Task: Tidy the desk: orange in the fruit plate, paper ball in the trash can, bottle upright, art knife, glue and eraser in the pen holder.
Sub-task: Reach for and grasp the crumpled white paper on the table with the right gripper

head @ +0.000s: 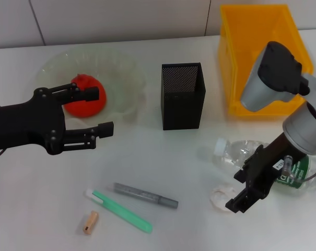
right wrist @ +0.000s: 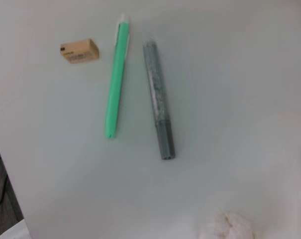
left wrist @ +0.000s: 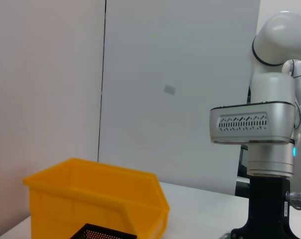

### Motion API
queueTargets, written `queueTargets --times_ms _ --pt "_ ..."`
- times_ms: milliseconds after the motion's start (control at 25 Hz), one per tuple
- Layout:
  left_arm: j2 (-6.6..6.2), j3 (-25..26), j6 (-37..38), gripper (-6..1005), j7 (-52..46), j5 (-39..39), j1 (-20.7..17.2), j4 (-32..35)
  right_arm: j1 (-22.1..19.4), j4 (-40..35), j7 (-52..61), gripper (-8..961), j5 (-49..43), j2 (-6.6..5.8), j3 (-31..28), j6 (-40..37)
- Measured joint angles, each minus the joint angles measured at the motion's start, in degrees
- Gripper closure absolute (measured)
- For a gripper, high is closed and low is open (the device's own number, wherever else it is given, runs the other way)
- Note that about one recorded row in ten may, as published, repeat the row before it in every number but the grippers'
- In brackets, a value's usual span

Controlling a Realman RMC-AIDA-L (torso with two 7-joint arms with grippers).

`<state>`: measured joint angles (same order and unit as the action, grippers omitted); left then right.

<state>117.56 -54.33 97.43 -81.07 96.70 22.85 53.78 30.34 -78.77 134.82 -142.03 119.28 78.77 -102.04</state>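
A: Our right claw (head: pixel 240 200) hovers over the paper ball (head: pixel 219 197) on the bench; its fingers are open. Our left claw (head: pixel 97 111), spread empty, sits beside the orange (head: pixel 84 95).

B: Descending, we might nudge the lying bottle (head: pixel 252 154) and roll it.

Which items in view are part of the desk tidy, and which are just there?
Job items:
orange in the fruit plate
paper ball
trash can
bottle, lying down
pen holder
eraser
green stick
grey stick

Not job items:
none visible; only the left gripper and right gripper.
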Motion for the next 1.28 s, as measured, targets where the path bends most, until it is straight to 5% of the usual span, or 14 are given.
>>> queueTargets --times_ms 1280 --pt "0.19 0.2 0.2 194 0.0 1.3 0.0 0.4 3.6 9.3 0.0 354 -0.1 -0.01 5.4 7.3"
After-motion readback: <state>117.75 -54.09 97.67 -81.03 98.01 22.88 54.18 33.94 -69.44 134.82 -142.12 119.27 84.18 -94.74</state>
